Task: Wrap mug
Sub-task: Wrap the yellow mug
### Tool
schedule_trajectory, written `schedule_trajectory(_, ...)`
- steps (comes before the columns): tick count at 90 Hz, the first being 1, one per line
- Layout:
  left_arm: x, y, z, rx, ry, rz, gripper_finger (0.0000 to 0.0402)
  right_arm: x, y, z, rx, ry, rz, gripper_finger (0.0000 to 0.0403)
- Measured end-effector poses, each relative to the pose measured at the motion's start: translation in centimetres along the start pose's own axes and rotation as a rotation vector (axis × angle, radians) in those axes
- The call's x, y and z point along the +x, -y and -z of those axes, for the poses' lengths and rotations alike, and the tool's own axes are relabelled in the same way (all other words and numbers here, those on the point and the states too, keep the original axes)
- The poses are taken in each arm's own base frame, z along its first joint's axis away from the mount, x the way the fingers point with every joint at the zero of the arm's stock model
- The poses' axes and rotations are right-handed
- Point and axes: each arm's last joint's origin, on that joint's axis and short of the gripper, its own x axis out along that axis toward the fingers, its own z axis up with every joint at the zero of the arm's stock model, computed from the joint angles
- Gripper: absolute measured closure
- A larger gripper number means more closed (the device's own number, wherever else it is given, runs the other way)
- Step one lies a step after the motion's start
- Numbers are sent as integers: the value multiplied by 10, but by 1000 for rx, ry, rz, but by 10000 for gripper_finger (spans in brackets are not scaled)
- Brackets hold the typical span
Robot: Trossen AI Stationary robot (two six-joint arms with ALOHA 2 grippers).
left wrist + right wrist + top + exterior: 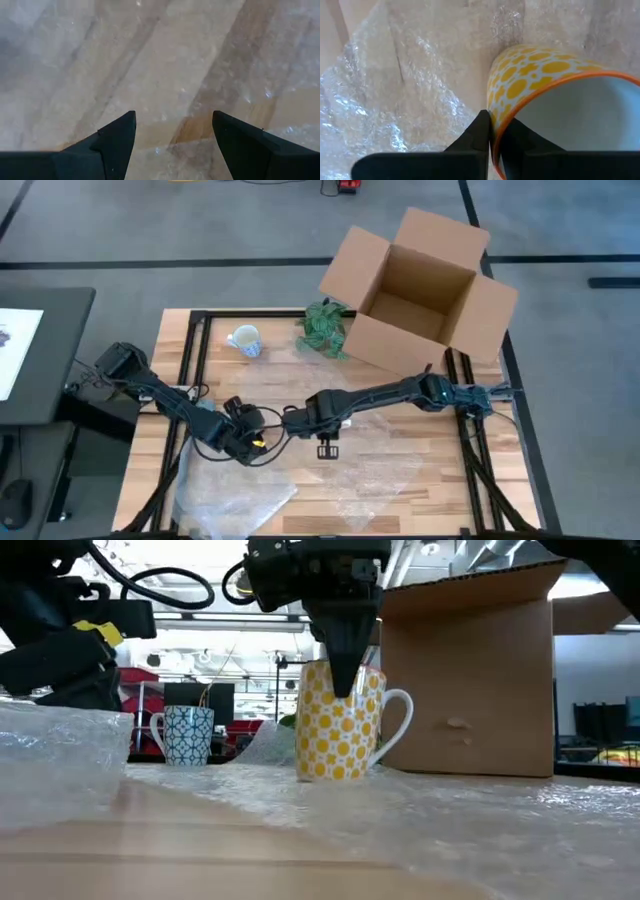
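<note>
Mugs: two; yellow mug (340,725) on wrap (480,815), blue mug (189,735) at 10 o'clock.
Box (420,290): 1 o'clock, plant (323,328) beside.
Right gripper (494,137): clamped on yellow mug's rim.
Left gripper (172,137): fingers apart over wrap.

even overhead light fills the high view, with soft shadows on the light wooden slatted table (400,500). the low view is backlit by bright ceiling strips, leaving the arms as silhouettes. the clear crinkled bubble wrap sheet (385,85) glints white, and its near edge in the low view is blurred.

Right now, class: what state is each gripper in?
Left gripper: open, empty, over the bubble wrap.
Right gripper: shut on the yellow mug, pinching its rim.
</note>
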Motion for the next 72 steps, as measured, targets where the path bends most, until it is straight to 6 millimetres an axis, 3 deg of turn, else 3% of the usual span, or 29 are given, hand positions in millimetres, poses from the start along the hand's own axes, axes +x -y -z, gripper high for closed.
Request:
schedule_trajectory(32, -2, -4, -1, -14, 63, -53, 157, 0, -13, 1, -54, 11, -15, 373)
schedule_trajectory(52, -13, -14, -5, -33, 92, -54, 157, -2, -15, 4, -59, -2, 20, 395)
schedule_trajectory(72, -24, -25, -8, -89, 141, -78, 157, -6, -29, 12, -92, -38, 26, 394)
